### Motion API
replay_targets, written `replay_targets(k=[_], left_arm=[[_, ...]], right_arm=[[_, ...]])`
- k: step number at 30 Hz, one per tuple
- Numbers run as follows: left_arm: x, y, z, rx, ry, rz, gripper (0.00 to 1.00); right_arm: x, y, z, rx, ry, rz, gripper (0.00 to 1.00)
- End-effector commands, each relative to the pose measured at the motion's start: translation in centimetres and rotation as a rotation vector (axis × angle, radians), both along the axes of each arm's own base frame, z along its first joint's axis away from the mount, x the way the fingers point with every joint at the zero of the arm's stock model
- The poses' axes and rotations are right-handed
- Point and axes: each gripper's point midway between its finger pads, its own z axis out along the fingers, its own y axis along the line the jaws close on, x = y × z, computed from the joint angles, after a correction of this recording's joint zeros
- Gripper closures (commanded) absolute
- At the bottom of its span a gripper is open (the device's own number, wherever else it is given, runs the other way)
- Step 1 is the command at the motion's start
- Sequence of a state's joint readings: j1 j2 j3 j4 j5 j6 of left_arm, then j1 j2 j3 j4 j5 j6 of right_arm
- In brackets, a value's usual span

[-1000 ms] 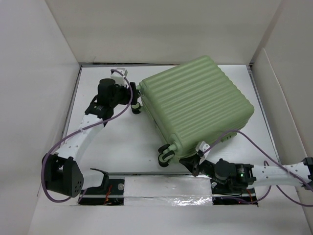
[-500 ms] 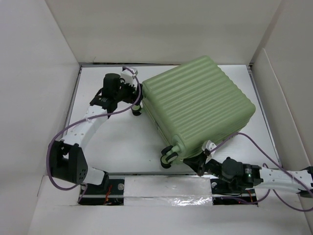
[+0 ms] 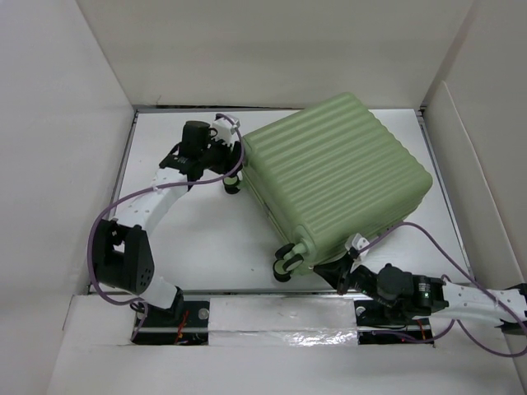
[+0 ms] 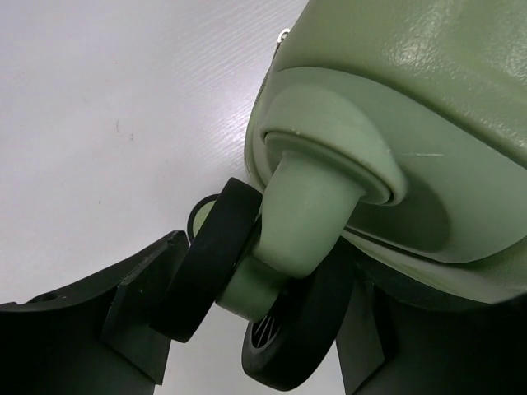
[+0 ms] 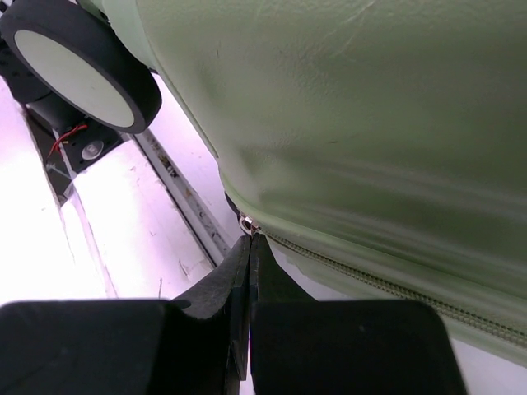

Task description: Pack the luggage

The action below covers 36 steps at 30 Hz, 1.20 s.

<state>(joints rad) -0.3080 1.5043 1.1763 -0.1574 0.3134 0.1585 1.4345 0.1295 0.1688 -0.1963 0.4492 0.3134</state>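
Observation:
The luggage (image 3: 338, 181), a pale green ribbed suitcase, lies closed and flat on the white table. My left gripper (image 3: 231, 167) is at its far-left corner. In the left wrist view my left gripper (image 4: 263, 333) is shut on the black twin wheel (image 4: 206, 263), one finger on each side. My right gripper (image 3: 331, 276) is at the near edge of the luggage. In the right wrist view my right gripper (image 5: 249, 243) is shut, with the small metal zipper pull (image 5: 245, 222) at its tips beside the zipper track (image 5: 370, 276). The lining is hidden.
White walls enclose the table on the left, back and right. A metal rail (image 5: 177, 206) and a white padded strip (image 3: 280, 317) run along the near edge. Another black wheel (image 3: 286, 263) stands at the near-left corner of the luggage, also in the right wrist view (image 5: 74, 66).
The luggage has slid a little to the right. My left arm has followed, moving onto the far-left wheel. My right arm has drawn rightward along the near edge.

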Motion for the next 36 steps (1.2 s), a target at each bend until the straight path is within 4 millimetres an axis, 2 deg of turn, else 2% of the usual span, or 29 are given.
replay_targets(k=[1, 3, 4, 6, 7, 8, 9, 10, 11, 12, 13, 14, 15, 16, 17, 18, 19, 20, 21, 24, 26, 29, 31, 32, 34, 35, 36], left_arm=[[1.4, -2.6, 6.2, -0.14, -0.151, -0.05, 1.0], [0.8, -2.8, 6.5, -0.163, -0.157, -0.04, 1.0], [0.9, -3.1, 7.3, -0.215, -0.172, -0.016, 1.0], [-0.3, -3.0, 7.4, -0.295, -0.179, 0.017, 1.0], [-0.3, -3.9, 9.3, -0.37, -0.252, 0.005, 1.0], [-1.7, -4.3, 9.1, -0.437, -0.24, 0.024, 1.0], [-2.8, -6.1, 9.4, -0.46, -0.256, -0.005, 1.0], [-3.2, -6.8, 9.8, -0.473, -0.285, -0.009, 1.0], [-3.5, -7.0, 8.9, -0.455, -0.276, 0.011, 1.0], [-4.5, -8.3, 8.4, -0.452, -0.264, -0.017, 1.0], [-4.9, -8.6, 8.2, -0.454, -0.27, -0.019, 1.0], [-5.5, -8.5, 7.4, -0.447, -0.265, -0.01, 1.0], [-5.8, -8.4, 7.1, -0.455, -0.261, -0.014, 1.0], [-6.0, -8.4, 7.5, -0.48, -0.279, -0.017, 1.0], [-6.8, -8.2, 6.9, -0.487, -0.274, -0.025, 1.0], [-7.1, -8.2, 7.1, -0.51, -0.273, -0.028, 1.0], [-7.4, -8.4, 7.6, -0.534, -0.286, -0.04, 1.0], [-7.9, -8.6, 7.7, -0.555, -0.28, -0.063, 1.0], [-8.1, -8.7, 8.1, -0.572, -0.283, -0.074, 1.0], [-8.8, -8.9, 9.1, -0.611, -0.298, -0.095, 1.0], [-9.1, -9.2, 9.5, -0.64, -0.297, -0.114, 1.0], [-9.4, -9.5, 10.5, -0.694, -0.299, -0.126, 1.0], [-9.2, -9.5, 10.6, -0.702, -0.298, -0.114, 1.0], [-8.9, -9.1, 10.6, -0.711, -0.295, -0.078, 1.0], [-8.7, -8.4, 10.5, -0.72, -0.292, -0.025, 1.0], [-8.4, -7.7, 10.5, -0.723, -0.3, 0.022, 0.88], [-8.3, -7.4, 10.4, -0.726, -0.293, 0.048, 0.74]], right_arm=[[2.6, -2.1, 2.8, 0.052, -0.016, -0.179, 1.0], [3.0, -2.5, 3.0, 0.054, -0.016, -0.211, 1.0], [3.7, -3.0, 3.1, 0.049, -0.02, -0.254, 1.0], [4.2, -3.4, 3.9, 0.048, -0.038, -0.284, 1.0], [5.0, -4.1, 5.0, 0.052, -0.067, -0.32, 1.0], [5.5, -4.4, 5.5, 0.039, -0.084, -0.344, 1.0], [6.0, -4.8, 6.0, 0.032, -0.1, -0.37, 1.0], [6.6, -5.4, 7.3, 0.018, -0.135, -0.392, 1.0], [7.7, -6.1, 7.3, -0.016, -0.141, -0.448, 1.0], [8.1, -6.2, 7.7, -0.023, -0.148, -0.46, 1.0], [8.4, -5.8, 8.3, -0.02, -0.165, -0.443, 1.0], [9.4, -6.4, 9.2, -0.019, -0.177, -0.485, 1.0], [10.0, -6.1, 9.0, -0.051, -0.181, -0.487, 1.0], [10.7, -6.0, 9.6, -0.051, -0.2, -0.495, 1.0], [11.2, -6.1, 10.8, -0.071, -0.229, -0.493, 1.0], [13.0, -7.1, 10.4, -0.137, -0.22, -0.553, 1.0], [13.5, -6.9, 10.7, -0.162, -0.221, -0.525, 1.0], [14.2, -7.4, 11.4, -0.183, -0.24, -0.531, 1.0], [15.6, -9.1, 12.9, -0.174, -0.257, -0.593, 1.0], [16.7, -9.8, 13.8, -0.157, -0.257, -0.57, 1.0], [17.7, -11.9, 13.2, -0.159, -0.228, -0.631, 1.0], [19.0, -13.3, 11.7, -0.165, -0.194, -0.62, 1.0], [19.2, -13.2, 10.7, -0.172, -0.163, -0.574, 1.0], [18.8, -12.2, 9.8, -0.162, -0.146, -0.501, 1.0], [18.3, -11.7, 8.8, -0.139, -0.143, -0.473, 1.0], [17.6, -11.1, 6.0, -0.132, -0.082, -0.459, 1.0], [17.1, -11.1, 5.5, -0.124, -0.079, -0.464, 1.0]])
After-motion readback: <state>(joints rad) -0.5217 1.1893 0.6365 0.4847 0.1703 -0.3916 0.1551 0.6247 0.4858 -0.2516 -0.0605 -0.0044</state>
